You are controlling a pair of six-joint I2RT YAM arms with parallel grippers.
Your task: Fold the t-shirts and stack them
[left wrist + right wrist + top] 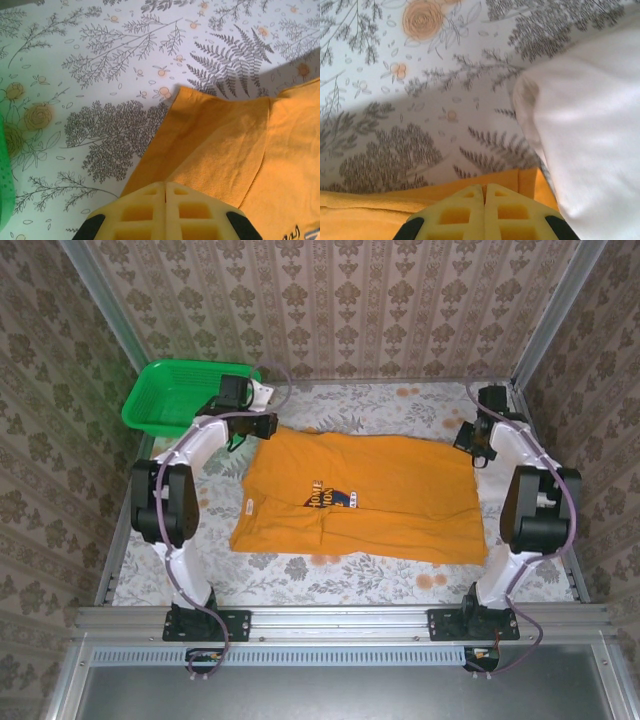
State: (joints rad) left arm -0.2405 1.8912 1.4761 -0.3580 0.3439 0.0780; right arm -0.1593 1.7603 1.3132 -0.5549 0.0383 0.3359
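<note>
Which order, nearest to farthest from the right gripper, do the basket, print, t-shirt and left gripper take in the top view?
Starting from the right gripper:
1. t-shirt: its far right corner is at the gripper.
2. print: mid-shirt, to the left.
3. left gripper: at the shirt's far left corner.
4. basket: farthest left, at the back.

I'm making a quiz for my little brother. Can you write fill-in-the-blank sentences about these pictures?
The basket in the far corner is ___.
The t-shirt held by both grippers is ___.
The cloth beside the right hand is ___.
Missing words: green, orange, white.
</note>
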